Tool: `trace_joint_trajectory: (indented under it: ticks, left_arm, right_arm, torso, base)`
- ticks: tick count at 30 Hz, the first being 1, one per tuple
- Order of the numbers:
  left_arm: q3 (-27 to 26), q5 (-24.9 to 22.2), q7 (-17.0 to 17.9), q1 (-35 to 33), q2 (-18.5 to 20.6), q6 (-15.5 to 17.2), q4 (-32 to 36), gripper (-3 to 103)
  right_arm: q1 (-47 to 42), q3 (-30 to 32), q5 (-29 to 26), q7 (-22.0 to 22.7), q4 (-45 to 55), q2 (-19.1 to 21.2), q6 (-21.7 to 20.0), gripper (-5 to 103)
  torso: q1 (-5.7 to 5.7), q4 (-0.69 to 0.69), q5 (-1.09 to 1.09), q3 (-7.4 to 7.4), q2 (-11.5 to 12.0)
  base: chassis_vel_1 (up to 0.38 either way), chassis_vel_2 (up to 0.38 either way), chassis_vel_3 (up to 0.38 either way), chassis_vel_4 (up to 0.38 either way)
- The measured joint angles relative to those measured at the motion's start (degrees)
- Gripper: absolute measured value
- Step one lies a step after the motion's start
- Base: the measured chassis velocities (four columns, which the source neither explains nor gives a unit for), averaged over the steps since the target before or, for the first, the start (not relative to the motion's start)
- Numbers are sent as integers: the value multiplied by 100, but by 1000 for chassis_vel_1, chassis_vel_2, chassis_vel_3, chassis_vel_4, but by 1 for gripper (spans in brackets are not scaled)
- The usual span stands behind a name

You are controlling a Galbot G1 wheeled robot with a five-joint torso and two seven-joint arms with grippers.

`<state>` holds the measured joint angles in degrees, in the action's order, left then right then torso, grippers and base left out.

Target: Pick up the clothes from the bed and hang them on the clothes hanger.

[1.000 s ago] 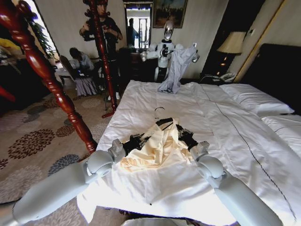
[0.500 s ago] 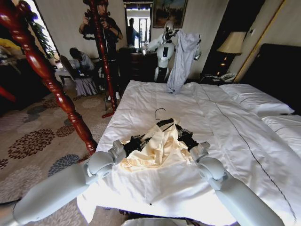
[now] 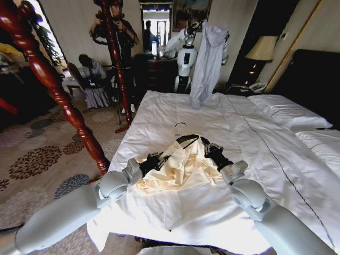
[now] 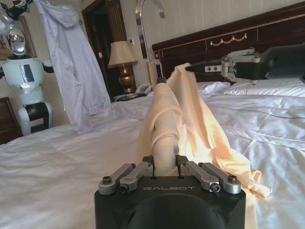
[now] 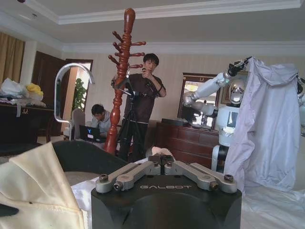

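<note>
On the bed (image 3: 175,114), the left pincer (image 4: 165,164) grips the clothes (image 3: 178,167); right pincer (image 3: 208,149) beside, clenched.

The right gripper (image 3: 208,147) has risen a little higher above the bed (image 3: 175,218).

Soft matt cream cloth of the clothes (image 3: 178,164), shiny metal hook on the clothes hanger (image 4: 148,31), smooth white bed (image 3: 175,114) linen.

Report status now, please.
Left end effector shut on pale cream-yellow soft sweatshirt. Right end effector by slim black hanger, grip unclear. White-sheeted bed underneath.
</note>
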<state>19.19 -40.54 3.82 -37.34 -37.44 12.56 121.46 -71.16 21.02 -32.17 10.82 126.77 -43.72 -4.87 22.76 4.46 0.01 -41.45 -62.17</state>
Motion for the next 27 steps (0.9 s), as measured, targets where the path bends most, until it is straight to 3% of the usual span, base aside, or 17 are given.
trace_joint_trajectory:
  ticks: [20, 27]
  left_arm:
    - [322, 84, 142, 216, -436, 51, -290, 18]
    - [285, 69, 194, 237, -500, 53, -335, 18]
  right_arm:
    - [-41, 158, -589, 18, 796, 264, -207, 0]
    - [-328, 60, -371, -58, 875, 165, -238, 0]
  torso:
    - [0, 0, -1, 0, 0]
    - [0, 1, 0, 0, 0]
  base:
    - [0, 0, 0, 0]
    - [0, 0, 0, 0]
